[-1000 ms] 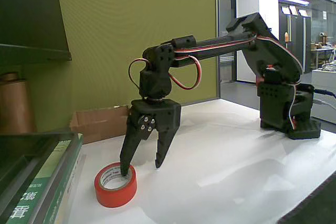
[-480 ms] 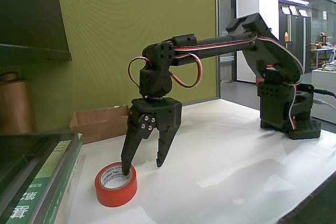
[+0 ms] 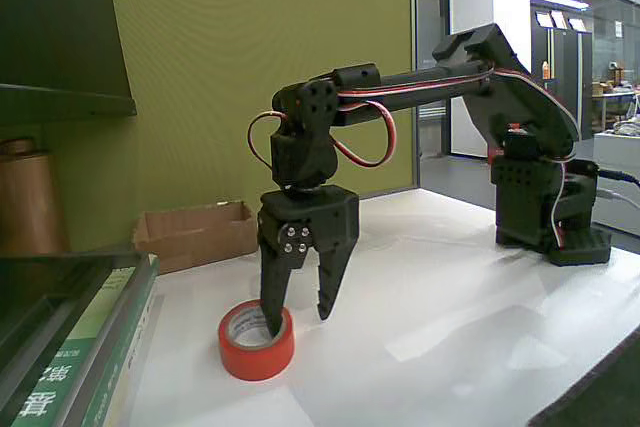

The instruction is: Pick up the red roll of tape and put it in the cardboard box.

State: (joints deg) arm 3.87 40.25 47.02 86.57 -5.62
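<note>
Soft indoor light; table glare; slight blur.

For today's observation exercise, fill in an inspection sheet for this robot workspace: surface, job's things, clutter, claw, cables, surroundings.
Surface: white table, bare in front of the arm.
Job's things: red roll of tape lying flat near the front edge; cardboard box behind it by the green wall, contents not visible.
Clutter: green-and-white books at left; brown cylinder behind them.
Claw: claw pointing down, jaws apart, one finger inside the roll's core, the other outside.
Cables: red and white wires looping along the arm.
Surroundings: green wall; office space at right.
</note>
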